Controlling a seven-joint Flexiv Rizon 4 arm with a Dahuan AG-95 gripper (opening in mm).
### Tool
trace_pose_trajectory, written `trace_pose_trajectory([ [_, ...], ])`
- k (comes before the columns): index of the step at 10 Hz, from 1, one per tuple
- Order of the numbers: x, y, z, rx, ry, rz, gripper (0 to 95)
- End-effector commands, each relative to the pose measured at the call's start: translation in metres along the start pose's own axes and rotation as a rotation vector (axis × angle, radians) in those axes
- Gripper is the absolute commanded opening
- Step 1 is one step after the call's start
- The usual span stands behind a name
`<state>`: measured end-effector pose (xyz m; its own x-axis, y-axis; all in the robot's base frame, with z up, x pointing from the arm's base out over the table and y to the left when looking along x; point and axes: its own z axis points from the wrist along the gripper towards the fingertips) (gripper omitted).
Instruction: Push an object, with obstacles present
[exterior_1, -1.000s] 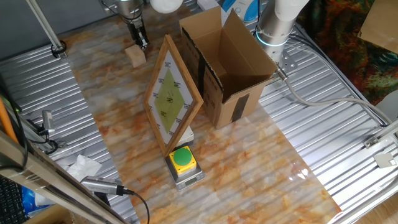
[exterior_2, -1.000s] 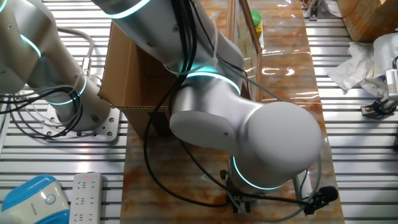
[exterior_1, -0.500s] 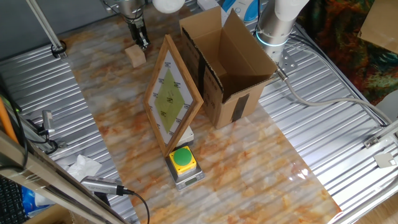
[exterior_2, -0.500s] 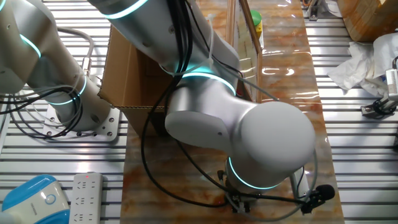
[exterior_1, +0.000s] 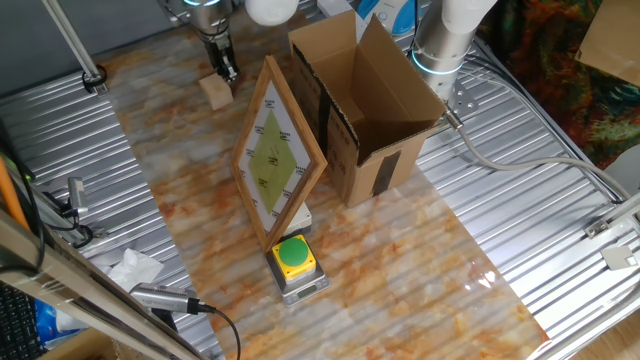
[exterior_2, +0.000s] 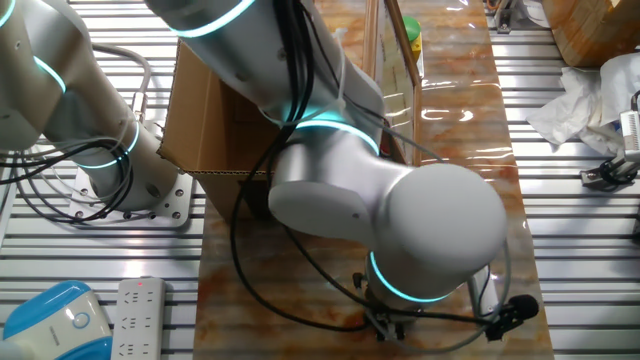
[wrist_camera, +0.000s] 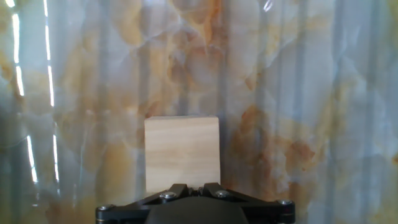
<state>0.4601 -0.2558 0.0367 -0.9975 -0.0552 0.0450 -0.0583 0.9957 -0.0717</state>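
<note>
A marbled orange-and-white tabletop (exterior_1: 200, 190) sits between ribbed metal panels (exterior_1: 520, 170).

In one fixed view, the gripper (exterior_1: 226, 72) points down at the far end of the table, its dark fingers drawn close together with no visible gap. The wooden cube (exterior_1: 214, 90) lies just beside the fingertips, on their near-left side, touching or almost touching them; the view does not settle which. Nearer the camera than the fingers stands the wooden-framed white board (exterior_1: 275, 155) with its yellow-green diamond, propped on a corner. To the right of the fingers is the open cardboard box (exterior_1: 365, 105) with black tape. The yellow-and-green push-button (exterior_1: 294, 257) on its grey base is well apart from the fingers, at the board's foot.

In the other fixed view, the arm's large silver joints (exterior_2: 400, 220) fill the frame and hide the cube. The gripper's base shows at the bottom edge, but its fingers cannot be made out. The cardboard box (exterior_2: 205, 110) shows behind the arm.

In the hand view, the fingertips (wrist_camera: 189, 188) meet in a narrow point at the bottom, holding nothing. The wooden cube (wrist_camera: 182, 152) sits directly ahead of them, its near edge at the tips.
</note>
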Motion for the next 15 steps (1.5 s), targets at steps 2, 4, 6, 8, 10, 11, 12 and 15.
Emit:
trace_pose_trajectory([
  [2, -0.010, 0.004, 0.000, -0.003, -0.004, 0.008, 0.0],
  [4, -0.015, 0.005, 0.001, -0.004, -0.008, 0.009, 0.0],
  [6, -0.023, 0.005, 0.000, -0.004, -0.010, 0.003, 0.0],
  [8, -0.035, 0.003, -0.006, -0.006, -0.008, -0.002, 0.0],
  [10, -0.045, 0.001, -0.008, -0.008, -0.009, -0.007, 0.0],
  [11, -0.049, 0.002, -0.008, -0.011, -0.010, -0.005, 0.0],
  [12, -0.054, 0.003, -0.007, -0.010, -0.013, -0.003, 0.0],
  [15, -0.071, 0.005, -0.006, -0.014, -0.026, 0.000, 0.0],
])
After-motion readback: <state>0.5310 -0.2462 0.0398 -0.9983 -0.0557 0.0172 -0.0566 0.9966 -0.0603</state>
